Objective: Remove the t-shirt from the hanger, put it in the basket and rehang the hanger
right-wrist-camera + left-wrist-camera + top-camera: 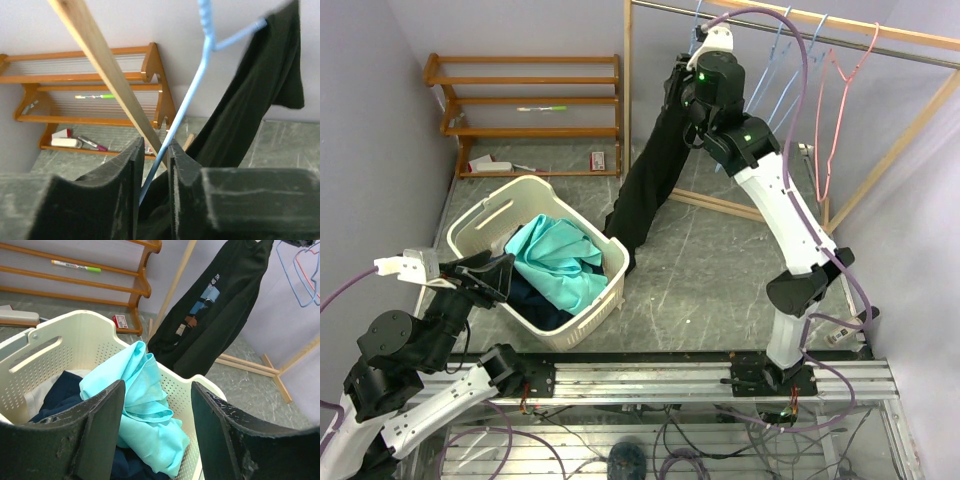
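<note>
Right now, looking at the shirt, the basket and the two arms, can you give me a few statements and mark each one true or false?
1. The black t-shirt hangs from the blue hanger. True.
2. The left fingers are clamped on something. False: they are open above the basket, holding nothing.
3. The right fingers are shut on the blue hanger's wire. True.
4. The basket holds only white towels. False: a turquoise cloth and a dark blue cloth lie in it.
5. The wooden shelf is bare. False: a marker lies on it.
</note>
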